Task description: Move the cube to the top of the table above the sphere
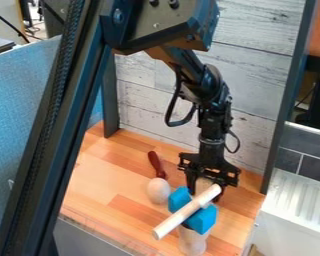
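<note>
Camera view: pincer (206, 177) hangs low over the desk (116, 182), right by the rod's (189, 211) upper end. Can't tell if it's clenched, released or grasping; prob there for a pick in the pile. Cube (203, 220) = prob the pale wooden block between the pincer's fingers. Rod lies slantwise across the blue stuff, not the cube, so likely needs no clearing. Pale wood (192, 242) just below the front chunk, maybe propping it; can't confirm contact. Goal spot is prob wall side of the sphere, where the red tool (156, 164) sits w/ one end close to the sphere. Needs a placement clear of both, IMO.

Looks: cube's pale wood; the blue stuff's matte and bright, flat faces, crisp angled edges. Shows as 2 chunks, 1 per side of the rod; 1 pc or 2, can't tell. Sphere's plain pale wood, smooth, roundish.
</note>
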`<state>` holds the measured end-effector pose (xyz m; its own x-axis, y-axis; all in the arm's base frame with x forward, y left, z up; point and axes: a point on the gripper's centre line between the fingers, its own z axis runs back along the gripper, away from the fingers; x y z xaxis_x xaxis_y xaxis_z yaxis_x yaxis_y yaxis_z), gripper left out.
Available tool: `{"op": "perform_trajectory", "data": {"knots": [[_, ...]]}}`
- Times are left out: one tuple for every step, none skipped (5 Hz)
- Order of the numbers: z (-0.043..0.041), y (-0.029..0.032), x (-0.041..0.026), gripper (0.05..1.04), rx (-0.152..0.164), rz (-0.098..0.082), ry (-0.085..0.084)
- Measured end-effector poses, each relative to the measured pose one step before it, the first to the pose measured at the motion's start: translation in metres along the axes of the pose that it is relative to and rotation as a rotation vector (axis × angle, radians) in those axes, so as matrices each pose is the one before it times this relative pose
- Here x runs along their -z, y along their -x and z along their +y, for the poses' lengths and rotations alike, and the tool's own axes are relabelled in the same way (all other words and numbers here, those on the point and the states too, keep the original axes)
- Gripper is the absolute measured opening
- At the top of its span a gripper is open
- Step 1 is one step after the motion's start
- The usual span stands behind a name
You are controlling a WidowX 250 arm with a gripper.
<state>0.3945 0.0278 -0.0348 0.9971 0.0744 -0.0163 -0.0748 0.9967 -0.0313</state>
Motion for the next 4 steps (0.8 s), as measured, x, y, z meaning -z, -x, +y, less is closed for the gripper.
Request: {"op": "perform_trajectory", "data": {"knots": [[0.01713,-0.00406,-0.00967,0.626,-0.0561,0.0082,0.0349],[0.02458,-0.00984,-0.01588,0.626,-0.0587,-0.0183,0.0315],[0.01521,-0.00986,-0.01433,0.626,-0.0534,-0.0253,0.0153],[0.01820,-0.00524,-0.00659,0.626,-0.0531,-0.0246,0.0209]]}}
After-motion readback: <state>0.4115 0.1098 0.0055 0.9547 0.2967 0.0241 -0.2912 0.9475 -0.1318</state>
